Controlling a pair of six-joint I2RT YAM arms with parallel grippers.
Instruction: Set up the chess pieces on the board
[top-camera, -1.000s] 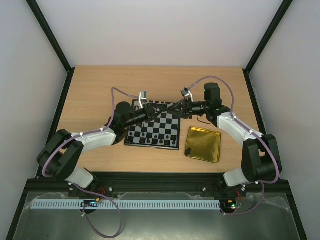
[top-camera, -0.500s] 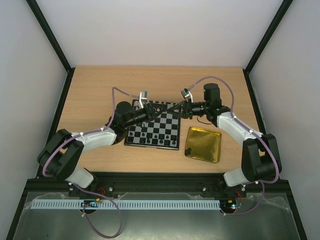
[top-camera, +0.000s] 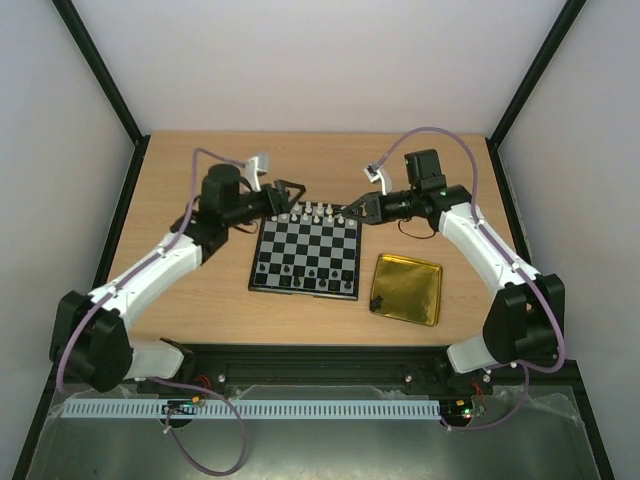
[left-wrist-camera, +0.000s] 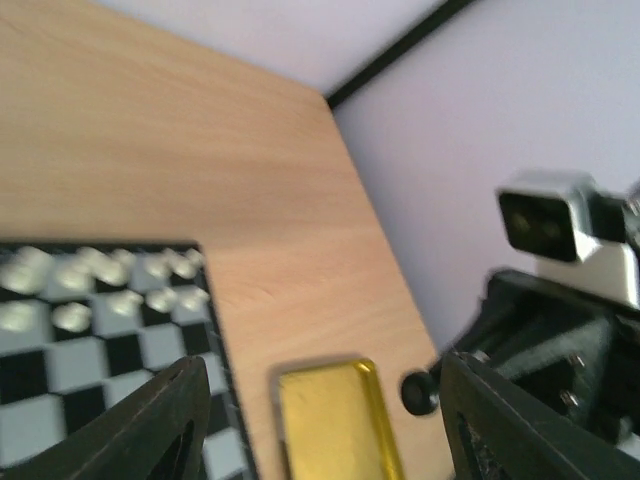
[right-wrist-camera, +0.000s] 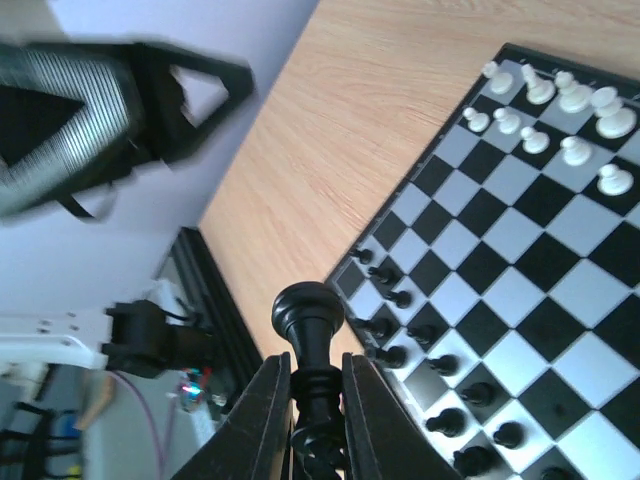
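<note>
Pulled back off the board (top-camera: 308, 243) since a moment ago, the left gripper (top-camera: 288, 195) hangs spread wide and empty by its far-left corner, probably clearing room, while the right gripper (top-camera: 352, 209), likewise withdrawn to the far-right corner, pinches a black piece (right-wrist-camera: 308, 318) not yet placed, plain only in its wrist view.

This looks like a robotics lab, more exactly a closed test cell. A wooden table (top-camera: 200, 300) stands between plain white walls (top-camera: 320, 60) held by black frame posts (top-camera: 100, 75). Two robot arms (top-camera: 150, 275) are bolted to a black rail (top-camera: 320, 362) at its near edge, and loose cables (top-camera: 238, 440) hang below.
</note>
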